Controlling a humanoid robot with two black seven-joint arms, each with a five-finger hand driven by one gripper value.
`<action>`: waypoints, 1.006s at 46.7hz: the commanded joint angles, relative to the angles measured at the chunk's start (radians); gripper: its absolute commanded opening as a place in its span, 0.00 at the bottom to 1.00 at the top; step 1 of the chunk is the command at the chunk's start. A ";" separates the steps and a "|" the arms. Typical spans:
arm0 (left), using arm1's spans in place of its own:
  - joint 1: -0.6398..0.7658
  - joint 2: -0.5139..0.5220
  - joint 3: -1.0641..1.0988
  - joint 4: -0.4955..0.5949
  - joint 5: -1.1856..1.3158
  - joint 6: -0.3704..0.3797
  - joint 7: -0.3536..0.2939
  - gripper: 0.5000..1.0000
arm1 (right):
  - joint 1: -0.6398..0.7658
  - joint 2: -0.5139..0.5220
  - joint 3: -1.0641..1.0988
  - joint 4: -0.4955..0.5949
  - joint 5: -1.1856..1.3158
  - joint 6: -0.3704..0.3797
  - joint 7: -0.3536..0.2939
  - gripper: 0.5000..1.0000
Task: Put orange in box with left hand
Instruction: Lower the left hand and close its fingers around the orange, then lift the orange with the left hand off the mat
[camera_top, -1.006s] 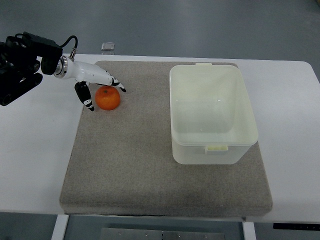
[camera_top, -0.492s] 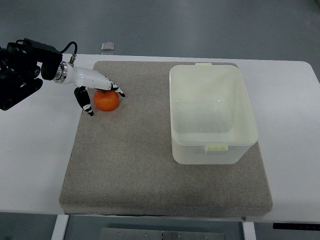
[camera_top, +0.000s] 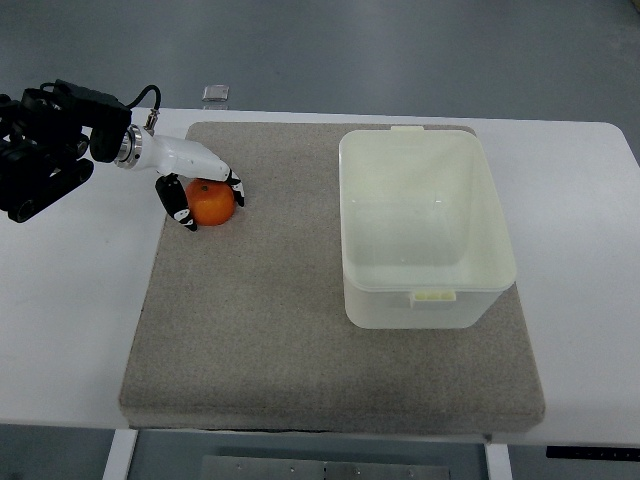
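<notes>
At the far-left corner of the grey mat (camera_top: 300, 330), the left hand (camera_top: 195, 180) reaches in from the picture's left edge, its black arm (camera_top: 45, 145) lying across the white table (camera_top: 70, 300) and a black cable looping above the wrist. The white palm lies over the top of the orange (camera_top: 212, 203), and the black-tipped fingers (camera_top: 181, 203) curl down on both sides of the fruit: the thumb on the side away from the box, the other fingers on the side toward it. The hand is closed around the orange, which sits on the mat; whether it is lifted off the fabric cannot be told.

The box (camera_top: 425, 228), pale translucent plastic with a rounded rim and a small tab on its near and far edges, stands upright on the mat well to the right of the orange. Nothing can be seen inside it.

The mat covers most of the table, leaving white margins left and right. Beyond the mat's far edge, near its left corner, a small clear object (camera_top: 215, 94) sits at the table's rim. Behind the table lies a plain grey floor (camera_top: 400, 50).

No readable writing or labels show on anything.
</notes>
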 joint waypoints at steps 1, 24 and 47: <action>0.000 -0.001 -0.001 0.000 0.001 -0.002 0.000 0.21 | 0.000 0.000 0.000 0.000 0.000 0.001 0.000 0.85; -0.010 -0.003 -0.027 0.044 -0.066 0.000 0.000 0.00 | 0.000 0.000 0.000 0.000 0.000 0.000 0.000 0.85; -0.026 0.011 -0.029 0.118 -0.134 0.106 0.000 0.00 | 0.000 0.000 0.000 0.000 0.000 0.000 0.000 0.85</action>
